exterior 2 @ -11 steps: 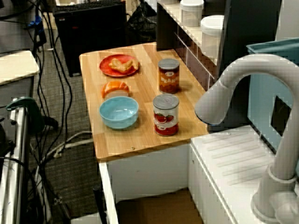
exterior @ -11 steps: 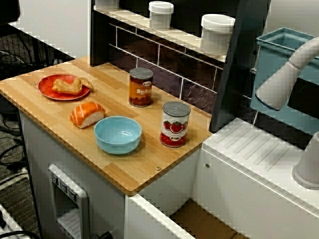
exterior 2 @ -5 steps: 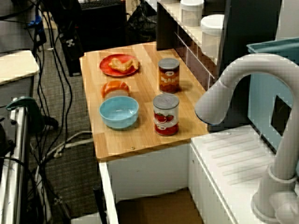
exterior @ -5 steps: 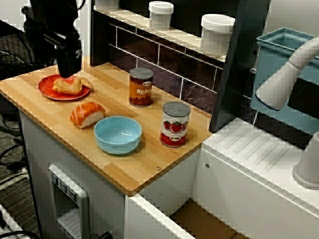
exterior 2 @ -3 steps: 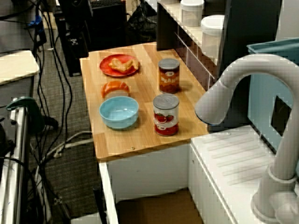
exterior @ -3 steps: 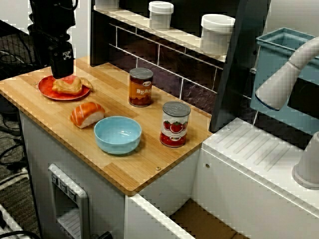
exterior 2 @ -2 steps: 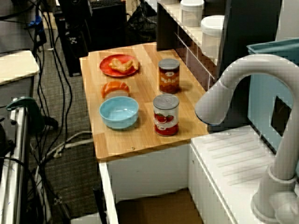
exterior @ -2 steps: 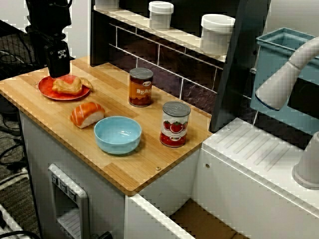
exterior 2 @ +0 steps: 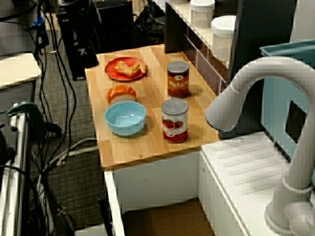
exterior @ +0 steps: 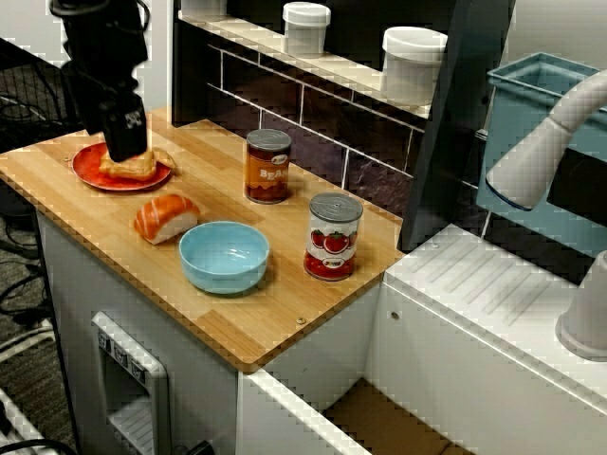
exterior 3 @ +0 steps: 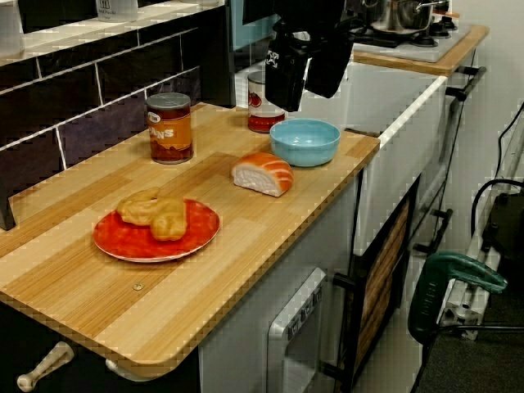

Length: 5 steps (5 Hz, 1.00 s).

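Pastry (exterior 3: 155, 214): lies on the red plate (exterior 3: 123, 241) at the left end of the wooden counter (exterior 3: 82, 286), with nothing touching it.

Gripper (exterior 3: 305, 98): hangs in the air, apart from the pastry. In the low view from the plate end, its two black fingers stand parted with nothing between them. Its small white mark is illegible.

Bean can (exterior 3: 169, 127): the label partly reads "BEANS".

Tomato can (exterior: 333, 236): shows tomato pictures, but the writing is unreadable. In the low view it is partly hidden behind the gripper.

In the view over the counter, the gripper covers part of the pastry.
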Available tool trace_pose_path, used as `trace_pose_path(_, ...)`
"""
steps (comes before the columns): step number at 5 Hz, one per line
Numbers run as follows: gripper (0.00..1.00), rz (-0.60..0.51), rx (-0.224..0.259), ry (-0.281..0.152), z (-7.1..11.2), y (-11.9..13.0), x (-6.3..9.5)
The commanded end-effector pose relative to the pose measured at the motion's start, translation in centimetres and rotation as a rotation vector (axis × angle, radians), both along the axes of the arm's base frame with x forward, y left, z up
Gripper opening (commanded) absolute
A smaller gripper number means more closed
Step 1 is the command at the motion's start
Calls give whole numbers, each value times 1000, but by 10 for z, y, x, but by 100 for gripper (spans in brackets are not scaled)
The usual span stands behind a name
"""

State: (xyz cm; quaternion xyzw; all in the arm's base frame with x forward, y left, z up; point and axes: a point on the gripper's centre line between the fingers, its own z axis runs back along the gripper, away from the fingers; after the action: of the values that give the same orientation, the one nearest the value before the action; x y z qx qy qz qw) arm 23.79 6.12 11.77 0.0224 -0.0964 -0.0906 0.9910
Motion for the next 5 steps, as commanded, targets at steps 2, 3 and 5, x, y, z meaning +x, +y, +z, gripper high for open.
trace_pose_path(2, 100, 36, 16, -19, -1, 1, 12)
trace_pose_path(3, 100, 36, 16, -19, -1, 1, 12)
trace_pose_path(5, 100, 72, 38, -11, -13, 7, 9)
